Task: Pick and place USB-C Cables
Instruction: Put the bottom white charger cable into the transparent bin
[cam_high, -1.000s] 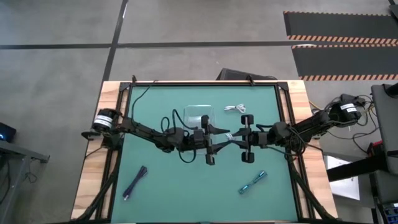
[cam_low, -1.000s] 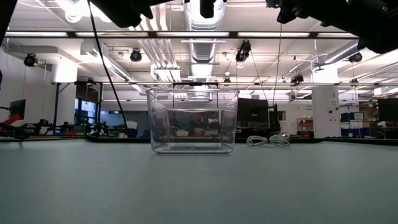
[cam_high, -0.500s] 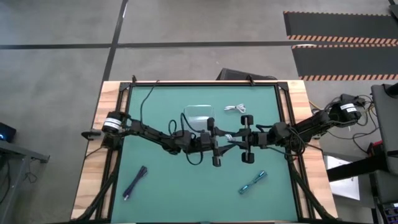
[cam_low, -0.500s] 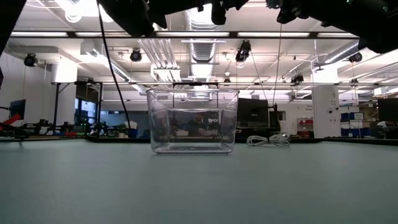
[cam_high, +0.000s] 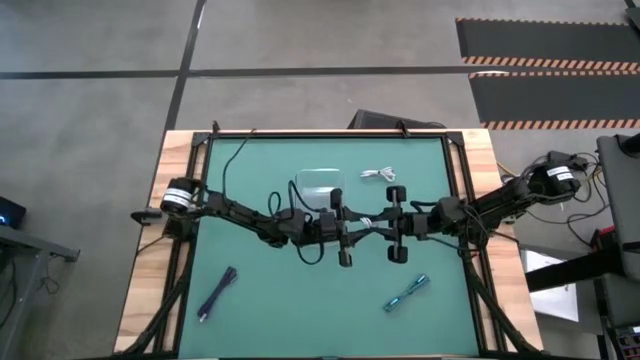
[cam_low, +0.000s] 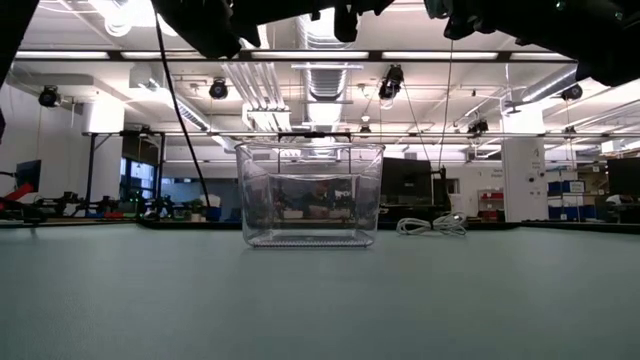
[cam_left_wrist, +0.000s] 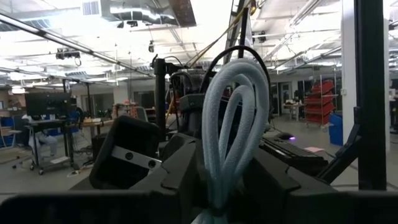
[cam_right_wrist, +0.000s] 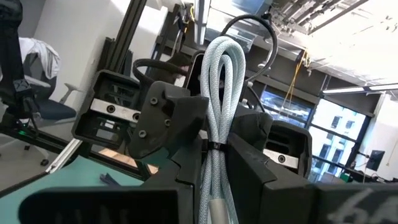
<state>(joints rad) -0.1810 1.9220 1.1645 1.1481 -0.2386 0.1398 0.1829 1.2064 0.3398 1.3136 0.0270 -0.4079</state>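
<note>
Both grippers meet above the table's middle, my right one shut on one white-silver USB-C cable bundle (cam_high: 367, 221), my left one still closing around it. My left gripper (cam_high: 355, 226) comes at it from the left and my right gripper (cam_high: 378, 222) from the right. The bundle's loops stand between the fingers in the left wrist view (cam_left_wrist: 229, 118) and the right wrist view (cam_right_wrist: 217, 87). A second white-silver bundle (cam_high: 378, 174) lies on the mat right of the clear tray (cam_high: 320, 184). The dark purple bundle (cam_high: 217, 292) lies near left. The teal bundle (cam_high: 405, 292) lies near right. My left gripper has the bundle between its two part-open fingers (cam_left_wrist: 180, 168), level, from the table's left; one looped end (cam_left_wrist: 231, 81) sticks out beyond them, lifted clear of the table. My right gripper pinches the same bundle near its tie (cam_right_wrist: 214, 147), level, from the table's right. The fingers (cam_right_wrist: 249, 168) lie along it, and the other looped end (cam_right_wrist: 219, 56) reaches past them.
The clear tray (cam_low: 310, 195) stands on the mat just beyond the grippers, with the loose white bundle (cam_low: 432, 226) to its right. The wooden table rim (cam_high: 150, 250) frames the green mat. There is bare mat along the near side, between the purple and teal bundles.
My left gripper has moved a little toward the table's right, closing up to my right gripper and the bundle held there. The right arm and the bundles on the mat have kept still.
</note>
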